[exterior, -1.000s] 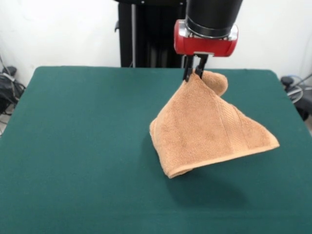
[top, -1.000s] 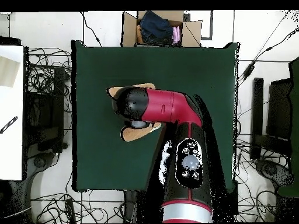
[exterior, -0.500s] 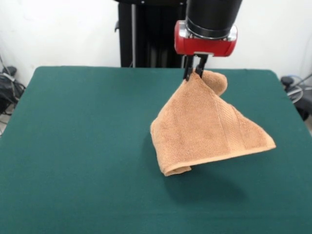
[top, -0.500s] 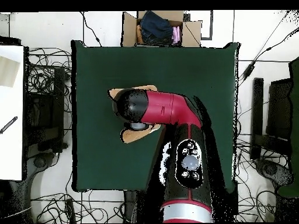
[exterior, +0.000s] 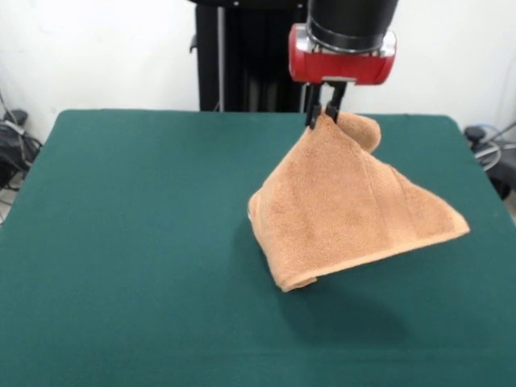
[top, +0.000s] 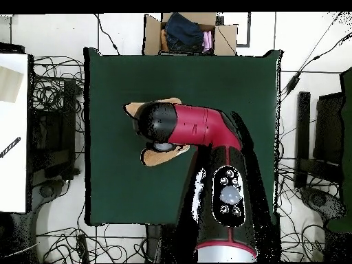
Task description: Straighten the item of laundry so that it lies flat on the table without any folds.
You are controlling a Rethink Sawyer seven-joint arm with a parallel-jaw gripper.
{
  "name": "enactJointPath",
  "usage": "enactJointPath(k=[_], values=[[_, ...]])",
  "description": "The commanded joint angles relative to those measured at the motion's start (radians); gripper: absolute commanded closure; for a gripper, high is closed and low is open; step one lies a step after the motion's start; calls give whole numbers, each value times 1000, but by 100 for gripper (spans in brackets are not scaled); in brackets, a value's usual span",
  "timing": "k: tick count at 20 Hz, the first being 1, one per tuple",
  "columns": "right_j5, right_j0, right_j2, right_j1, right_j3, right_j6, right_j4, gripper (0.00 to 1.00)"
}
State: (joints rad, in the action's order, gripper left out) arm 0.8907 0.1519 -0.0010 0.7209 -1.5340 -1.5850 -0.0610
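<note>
Your gripper (exterior: 324,115) pinches the middle of the towel (exterior: 347,214), which hangs folded above the table (exterior: 129,242).

A cardboard box (top: 189,33) sits just past one edge of the table in the overhead view, open at the top and holding dark blue cloth (top: 182,29) with a bit of pink (top: 207,42) beside it; tangled black cables (top: 51,89) cover the pale floor (top: 292,27) on both sides. A white board (top: 14,130) lies along one edge of that view; in the front view a white wall (exterior: 97,48) rises behind.
</note>
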Motion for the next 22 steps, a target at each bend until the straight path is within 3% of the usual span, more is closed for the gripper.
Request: enactJointPath(k=[1,22], values=[[109,23,92,67,-66,49,7,100],[99,120,87,71,-40,113,-64,100]])
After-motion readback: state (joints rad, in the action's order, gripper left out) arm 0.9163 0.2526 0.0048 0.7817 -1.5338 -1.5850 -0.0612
